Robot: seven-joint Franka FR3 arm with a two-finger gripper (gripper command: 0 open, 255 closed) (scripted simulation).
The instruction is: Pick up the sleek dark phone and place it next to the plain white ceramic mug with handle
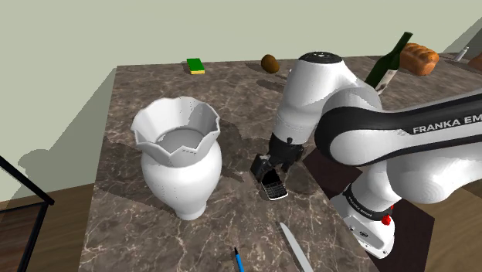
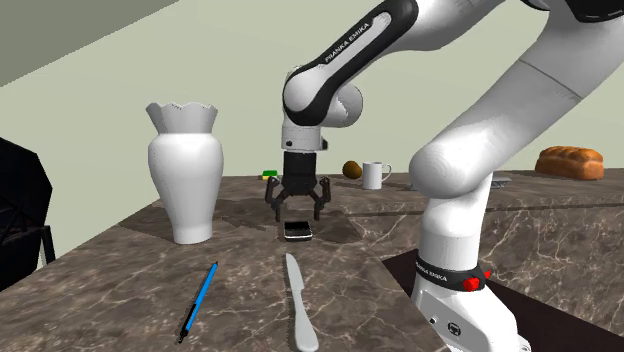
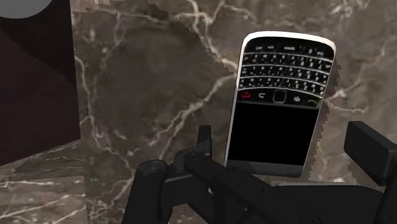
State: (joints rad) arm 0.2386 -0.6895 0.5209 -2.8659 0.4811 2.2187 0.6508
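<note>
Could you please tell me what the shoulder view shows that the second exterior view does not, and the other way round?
Shoulder view: a green bottle near the bread loaf, and the inside of the white vase. Second exterior view: the white mug, handle visible, far behind the phone. Both: the dark phone flat on the marbled table, open jaws over it, the vase, a blue pen, a knife and the bread loaf.

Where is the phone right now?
In the shoulder view the phone lies flat near the middle of the table, to the right of the white vase and just beneath the open jaws.
</note>
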